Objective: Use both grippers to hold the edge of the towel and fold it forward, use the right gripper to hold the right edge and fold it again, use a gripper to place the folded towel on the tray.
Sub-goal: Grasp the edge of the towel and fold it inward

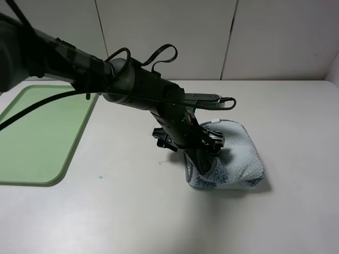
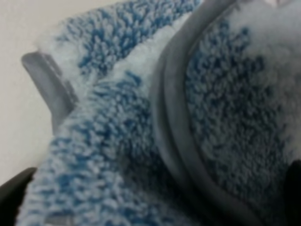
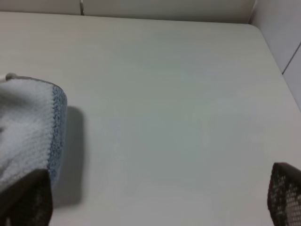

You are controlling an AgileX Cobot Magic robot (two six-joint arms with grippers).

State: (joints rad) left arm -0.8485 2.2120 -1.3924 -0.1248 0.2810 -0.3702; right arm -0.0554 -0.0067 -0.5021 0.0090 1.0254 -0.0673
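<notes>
One towel (image 1: 238, 153), white with mottled blue-grey stripes, lies folded into a compact bundle on the pale worktop (image 1: 132, 211), right of centre in the high view. Its folded thickness shows along the near edge, where a darker blue band curls under. A thin grey trim, the edge of the towel (image 2: 171, 122), runs in a curve through the left wrist view, with terry cloth bunched on both sides of it.

The left hand (image 1: 204, 145) comes down onto the towel's left portion, reaching across from the left of the high view. Its wrist camera is filled with cloth at very close range, and dark finger tips show at the lower corners of that view with towel between them. Judged from this, the left hand appears to be closed on the towel, though the contact itself is hidden by the arm in the high view.

The right hand (image 3: 160, 207) is out of the high view. In its own wrist view, two dark fingers (image 3: 28, 197) sit wide apart at the lower corners, holding nothing, with bare worktop between them and the towel off to one side.

The tray (image 1: 21, 169), light green with a low rim, lies flat at the far left of the worktop, well apart from the towel. So the towel must travel leftward, the same side the left arm reaches from, making the left hand the nearer carrier.
</notes>
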